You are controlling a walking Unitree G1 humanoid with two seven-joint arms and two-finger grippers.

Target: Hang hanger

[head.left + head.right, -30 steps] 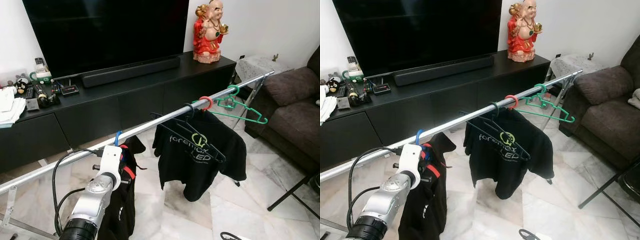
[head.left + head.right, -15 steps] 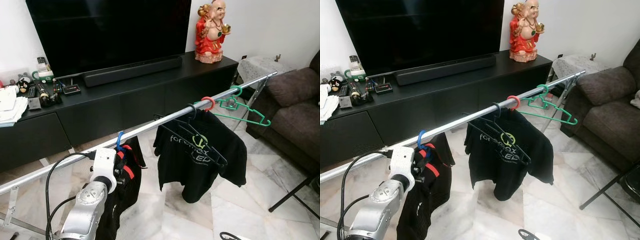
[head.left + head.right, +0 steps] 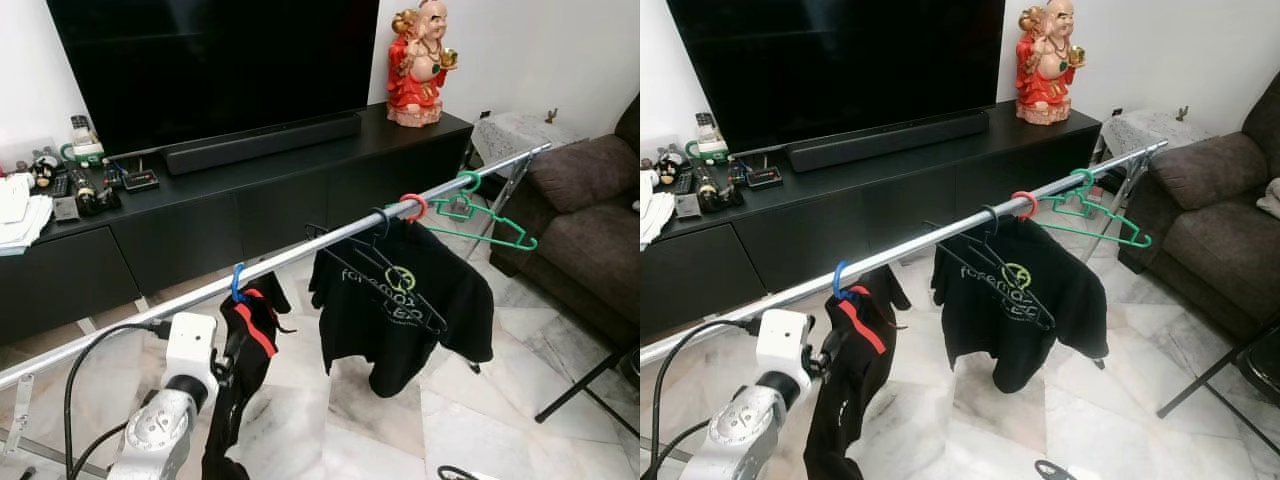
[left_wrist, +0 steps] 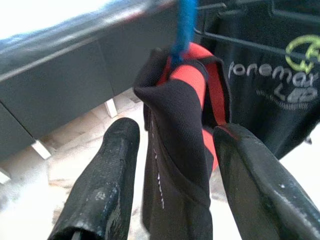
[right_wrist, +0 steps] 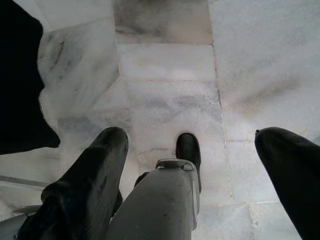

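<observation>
Blue hanger (image 3: 236,283) hooked over the rail (image 3: 300,255).
Left gripper (image 4: 175,165) spread open around its jacket (image 3: 240,370), gripping nothing; right gripper (image 5: 192,165) open, idle.

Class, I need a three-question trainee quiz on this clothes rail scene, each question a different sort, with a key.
1. True or false: the blue hanger hooks over the rail.
2. Which hanger is bare? A) green B) blue C) red
3. Fill in: the left gripper's fingers stand apart on either side of the black and ___ garment.

Key: 1 true; 2 A; 3 red.
</observation>
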